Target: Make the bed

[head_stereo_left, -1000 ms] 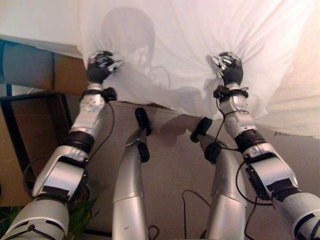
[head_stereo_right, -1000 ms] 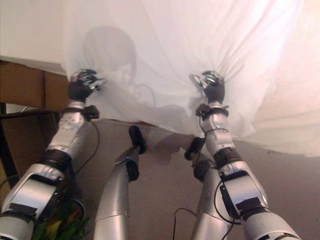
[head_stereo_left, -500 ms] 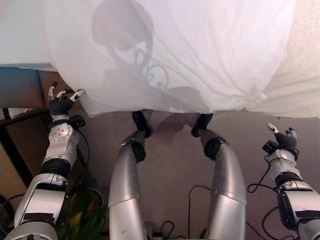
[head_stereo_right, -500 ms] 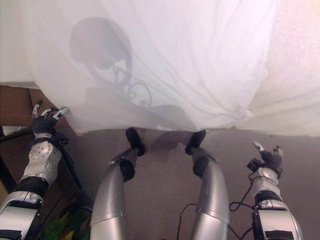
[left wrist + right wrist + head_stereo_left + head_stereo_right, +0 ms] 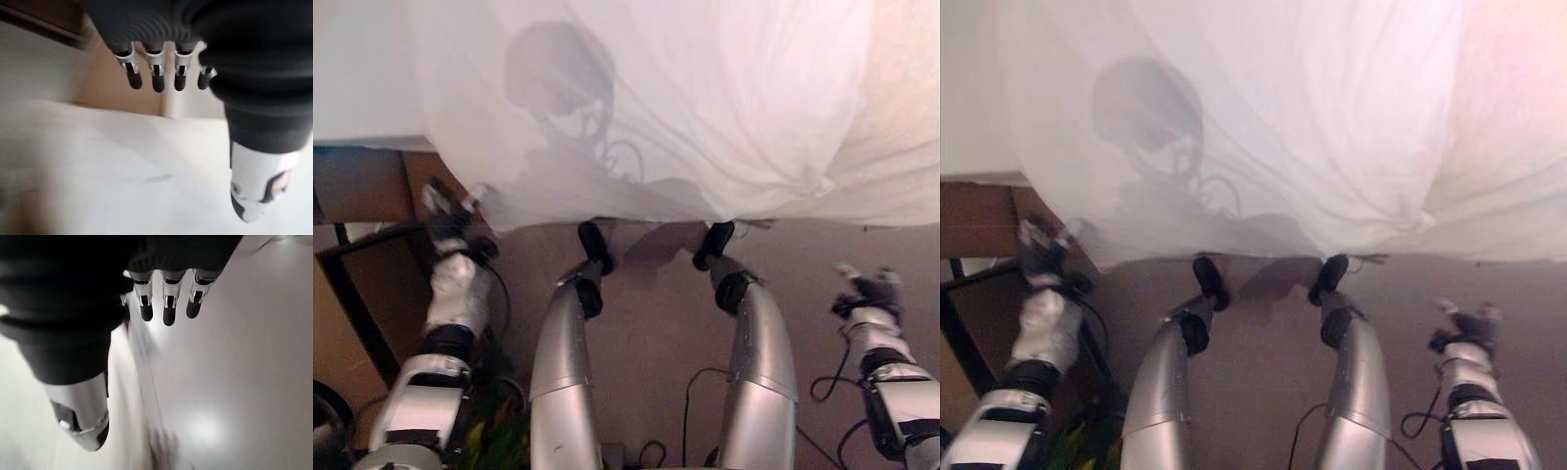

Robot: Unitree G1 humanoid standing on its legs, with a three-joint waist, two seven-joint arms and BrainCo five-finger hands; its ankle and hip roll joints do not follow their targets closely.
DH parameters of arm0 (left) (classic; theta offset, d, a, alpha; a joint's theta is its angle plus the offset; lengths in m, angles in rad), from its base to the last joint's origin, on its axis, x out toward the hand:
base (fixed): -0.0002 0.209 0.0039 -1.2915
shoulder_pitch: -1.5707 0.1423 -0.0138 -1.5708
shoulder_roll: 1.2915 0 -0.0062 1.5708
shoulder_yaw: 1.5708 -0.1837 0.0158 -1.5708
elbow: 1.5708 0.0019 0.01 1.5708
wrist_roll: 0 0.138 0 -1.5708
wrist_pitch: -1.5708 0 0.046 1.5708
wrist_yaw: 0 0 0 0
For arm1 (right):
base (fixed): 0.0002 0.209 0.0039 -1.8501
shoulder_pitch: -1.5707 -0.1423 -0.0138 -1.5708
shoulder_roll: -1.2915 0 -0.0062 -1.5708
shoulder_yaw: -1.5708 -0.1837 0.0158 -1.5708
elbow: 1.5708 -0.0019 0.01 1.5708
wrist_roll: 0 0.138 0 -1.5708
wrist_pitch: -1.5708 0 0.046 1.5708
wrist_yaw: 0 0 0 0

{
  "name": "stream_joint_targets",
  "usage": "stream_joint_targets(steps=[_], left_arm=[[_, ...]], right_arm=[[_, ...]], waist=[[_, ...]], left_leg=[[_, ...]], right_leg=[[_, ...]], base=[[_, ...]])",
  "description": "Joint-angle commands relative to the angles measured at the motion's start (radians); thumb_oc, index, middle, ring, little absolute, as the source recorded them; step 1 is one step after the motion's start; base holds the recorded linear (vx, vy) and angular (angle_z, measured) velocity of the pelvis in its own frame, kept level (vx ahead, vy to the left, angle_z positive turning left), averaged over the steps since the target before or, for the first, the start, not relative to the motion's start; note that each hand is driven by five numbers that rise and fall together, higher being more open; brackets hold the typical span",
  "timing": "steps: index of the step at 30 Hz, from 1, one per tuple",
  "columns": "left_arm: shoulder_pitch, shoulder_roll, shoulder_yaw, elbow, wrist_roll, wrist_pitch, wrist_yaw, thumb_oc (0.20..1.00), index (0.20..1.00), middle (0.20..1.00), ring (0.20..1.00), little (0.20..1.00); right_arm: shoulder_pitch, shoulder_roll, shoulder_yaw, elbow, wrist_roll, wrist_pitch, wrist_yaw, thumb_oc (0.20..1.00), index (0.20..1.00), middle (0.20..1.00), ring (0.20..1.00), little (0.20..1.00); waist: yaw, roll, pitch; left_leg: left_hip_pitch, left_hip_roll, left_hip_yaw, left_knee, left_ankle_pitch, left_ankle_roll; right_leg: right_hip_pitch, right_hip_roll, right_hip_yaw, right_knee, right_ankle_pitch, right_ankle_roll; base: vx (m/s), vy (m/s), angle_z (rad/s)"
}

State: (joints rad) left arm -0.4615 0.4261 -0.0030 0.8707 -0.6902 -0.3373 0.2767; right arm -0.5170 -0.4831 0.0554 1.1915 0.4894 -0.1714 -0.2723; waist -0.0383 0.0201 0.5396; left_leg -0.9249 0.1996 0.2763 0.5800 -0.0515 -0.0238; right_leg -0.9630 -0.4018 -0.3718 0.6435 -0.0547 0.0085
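Sheet [image 5: 685, 108] drapes over bed edge above floor [image 5: 656, 304].

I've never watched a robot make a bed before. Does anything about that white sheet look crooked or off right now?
Yes. The white sheet hangs over the bed's edge in an uneven, wrinkled drape, with one corner bunched into a point near the textured cover. Neither the left hand nor the right hand is holding it; both are open.
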Motion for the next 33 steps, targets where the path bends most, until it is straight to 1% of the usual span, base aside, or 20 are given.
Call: stream_joint_targets(steps=[1,2,3,4,5,6,7,8,9,10,11,12,13,14,15,16,18,19,23,33], left_arm=[[0.125,0.009,0.052,0.178,0.100,0.035,-0.067,1.000,1.000,1.000,1.000,1.000],[0.159,-0.009,0.053,0.230,0.153,0.053,-0.080,1.000,1.000,1.000,1.000,1.000],[0.160,-0.008,0.054,0.229,0.153,0.052,-0.081,1.000,1.000,1.000,1.000,1.000],[0.232,-0.045,0.055,0.278,0.219,0.075,-0.114,1.000,1.000,1.000,1.000,1.000],[0.302,-0.076,0.061,0.320,0.276,0.088,-0.129,1.000,1.000,1.000,1.000,1.000],[0.306,-0.075,0.060,0.318,0.276,0.088,-0.129,1.000,1.000,1.000,1.000,1.000],[0.346,-0.100,0.087,0.361,0.300,0.101,-0.147,1.000,1.000,1.000,1.000,1.000],[0.348,-0.099,0.087,0.361,0.300,0.101,-0.147,1.000,1.000,1.000,1.000,1.000],[0.395,-0.114,0.100,0.366,0.312,0.109,-0.178,1.000,1.000,1.000,1.000,1.000],[0.398,-0.114,0.100,0.366,0.312,0.109,-0.178,1.000,1.000,1.000,1.000,1.000],[0.415,-0.117,0.113,0.378,0.322,0.112,-0.188,1.000,1.000,1.000,1.000,1.000],[0.415,-0.117,0.113,0.378,0.322,0.112,-0.188,1.000,1.000,1.000,1.000,1.000],[0.446,-0.134,0.103,0.361,0.338,0.109,-0.214,1.000,1.000,1.000,1.000,1.000],[0.462,-0.137,0.114,0.371,0.340,0.116,-0.222,1.000,1.000,1.000,1.000,1.000],[0.474,-0.141,0.125,0.371,0.330,0.118,-0.232,1.000,1.000,1.000,1.000,1.000],[0.491,-0.143,0.120,0.388,0.369,0.123,-0.242,1.000,1.000,1.000,1.000,1.000],[0.492,-0.143,0.120,0.388,0.369,0.123,-0.242,1.000,1.000,1.000,1.000,1.000],[0.493,-0.148,0.100,0.394,0.418,0.126,-0.242,1.000,1.000,1.000,1.000,1.000],[0.511,-0.145,0.074,0.402,0.483,0.131,-0.247,1.000,1.000,1.000,1.000,1.000],[0.529,-0.138,0.055,0.416,0.578,0.125,-0.227,1.000,1.000,1.000,1.000,1.000]], right_arm=[[0.113,0.011,0.019,-0.013,-0.084,0.008,0.065,1.000,1.000,1.000,1.000,1.000],[0.135,0.036,0.022,-0.018,-0.093,0.009,0.085,1.000,1.000,1.000,1.000,1.000],[0.136,0.037,0.022,-0.019,-0.093,0.009,0.085,1.000,1.000,1.000,1.000,1.000],[0.181,0.081,0.033,-0.033,-0.130,0.009,0.105,1.000,1.000,1.000,1.000,1.000],[0.234,0.114,0.031,-0.008,-0.169,0.019,0.130,1.000,1.000,1.000,1.000,1.000],[0.239,0.115,0.031,-0.009,-0.169,0.019,0.130,1.000,1.000,1.000,1.000,1.000],[0.269,0.140,0.031,0.035,-0.216,0.031,0.140,1.000,1.000,1.000,1.000,1.000],[0.271,0.140,0.031,0.035,-0.217,0.031,0.140,1.000,1.000,1.000,1.000,1.000],[0.315,0.162,0.022,0.062,-0.242,0.043,0.153,1.000,1.000,1.000,1.000,1.000],[0.317,0.163,0.024,0.062,-0.243,0.043,0.153,1.000,1.000,1.000,1.000,1.000],[0.333,0.175,0.025,0.079,-0.267,0.054,0.158,1.000,1.000,1.000,1.000,1.000],[0.333,0.175,0.025,0.079,-0.267,0.054,0.158,1.000,1.000,1.000,1.000,1.000],[0.366,0.187,0.017,0.117,-0.294,0.072,0.168,1.000,1.000,1.000,1.000,1.000],[0.385,0.191,0.005,0.130,-0.293,0.074,0.176,1.000,1.000,1.000,1.000,1.000],[0.401,0.197,-0.001,0.136,-0.301,0.081,0.181,1.000,1.000,1.000,1.000,1.000],[0.420,0.207,-0.003,0.141,-0.311,0.083,0.183,1.000,1.000,1.000,1.000,1.000],[0.421,0.207,-0.003,0.141,-0.311,0.083,0.183,1.000,1.000,1.000,1.000,1.000],[0.432,0.216,0.002,0.158,-0.321,0.091,0.193,1.000,1.000,1.000,1.000,1.000],[0.439,0.222,0.017,0.179,-0.360,0.102,0.192,1.000,1.000,1.000,1.000,1.000],[0.442,0.234,0.019,0.179,-0.361,0.103,0.188,1.000,1.000,1.000,1.000,1.000]], waist=[[0.001,-0.032,-0.020],[0.006,-0.043,-0.020],[0.006,-0.044,-0.020],[0.027,-0.057,-0.033],[0.050,-0.060,-0.100],[0.050,-0.059,-0.098],[0.071,-0.055,-0.164],[0.070,-0.054,-0.162],[0.086,-0.062,-0.244],[0.087,-0.058,-0.245],[0.095,-0.061,-0.274],[0.095,-0.061,-0.273],[0.109,-0.058,-0.344],[0.114,-0.056,-0.374],[0.117,-0.055,-0.398],[0.121,-0.054,-0.442],[0.121,-0.054,-0.442],[0.125,-0.053,-0.469],[0.132,-0.054,-0.503],[0.148,-0.062,-0.518]], left_leg=[[0.200,-0.030,-0.031,-0.071,-0.021,-0.037],[0.278,-0.029,-0.036,-0.097,-0.019,-0.039],[0.280,-0.030,-0.036,-0.104,-0.014,-0.039],[0.438,-0.033,-0.047,-0.171,0.004,-0.042],[0.543,-0.035,-0.057,-0.232,0.017,-0.051],[0.552,-0.035,-0.058,-0.239,0.020,-0.052],[0.645,-0.039,-0.066,-0.303,0.039,-0.069],[0.652,-0.039,-0.068,-0.309,0.042,-0.070],[0.730,-0.043,-0.064,-0.390,0.086,-0.069],[0.743,-0.040,-0.074,-0.392,0.068,-0.080],[0.773,-0.045,-0.064,-0.428,0.096,-0.075],[0.774,-0.045,-0.065,-0.429,0.096,-0.075],[0.833,-0.046,-0.065,-0.482,0.110,-0.085],[0.861,-0.048,-0.064,-0.504,0.112,-0.086],[0.880,-0.049,-0.062,-0.520,0.115,-0.089],[0.910,-0.054,-0.065,-0.549,0.119,-0.090],[0.912,-0.054,-0.065,-0.550,0.119,-0.090],[0.934,-0.061,-0.069,-0.570,0.122,-0.090],[0.956,-0.071,-0.075,-0.589,0.123,-0.088],[0.984,-0.094,-0.094,-0.599,0.110,-0.077]], right_leg=[[0.175,0.005,-0.001,-0.147,0.101,0.170],[0.254,0.022,-0.005,-0.168,0.097,0.169],[0.258,0.023,-0.008,-0.176,0.101,0.167],[0.431,0.052,-0.032,-0.242,0.101,0.164],[0.554,0.075,-0.064,-0.290,0.084,0.162],[0.565,0.077,-0.068,-0.297,0.086,0.162],[0.684,0.107,-0.103,-0.356,0.077,0.162],[0.693,0.109,-0.105,-0.362,0.079,0.162],[0.787,0.131,-0.144,-0.448,0.102,0.157],[0.797,0.137,-0.131,-0.444,0.087,0.170],[0.834,0.143,-0.152,-0.485,0.109,0.161],[0.835,0.143,-0.152,-0.486,0.109,0.161],[0.911,0.164,-0.171,-0.549,0.115,0.168],[0.941,0.173,-0.177,-0.572,0.118,0.171],[0.965,0.179,-0.182,-0.593,0.118,0.174],[0.997,0.189,-0.183,-0.616,0.117,0.174],[0.999,0.190,-0.183,-0.617,0.118,0.174],[1.022,0.196,-0.179,-0.635,0.118,0.173],[1.046,0.202,-0.172,-0.655,0.121,0.172],[1.077,0.197,-0.155,-0.666,0.131,0.176]], base=[[0.10,-0.132,-0.05],[0.04,-0.031,0.00],[0.15,-0.099,0.07],[0.27,-0.143,0.15],[0.28,-0.145,0.12],[0.32,-0.131,0.19],[0.15,-0.061,0.24],[0.25,-0.074,0.38],[0.18,-0.027,0.36],[0.15,-0.019,0.26],[0.05,-0.002,0.08],[0.09,0.003,0.06],[0.17,0.011,0.09],[0.19,0.027,0.15],[0.14,0.058,0.10],[0.08,0.045,0.07],[0.04,0.028,0.13],[0.03,0.040,0.09],[0.02,0.020,0.00],[0.02,0.007,0.01]])
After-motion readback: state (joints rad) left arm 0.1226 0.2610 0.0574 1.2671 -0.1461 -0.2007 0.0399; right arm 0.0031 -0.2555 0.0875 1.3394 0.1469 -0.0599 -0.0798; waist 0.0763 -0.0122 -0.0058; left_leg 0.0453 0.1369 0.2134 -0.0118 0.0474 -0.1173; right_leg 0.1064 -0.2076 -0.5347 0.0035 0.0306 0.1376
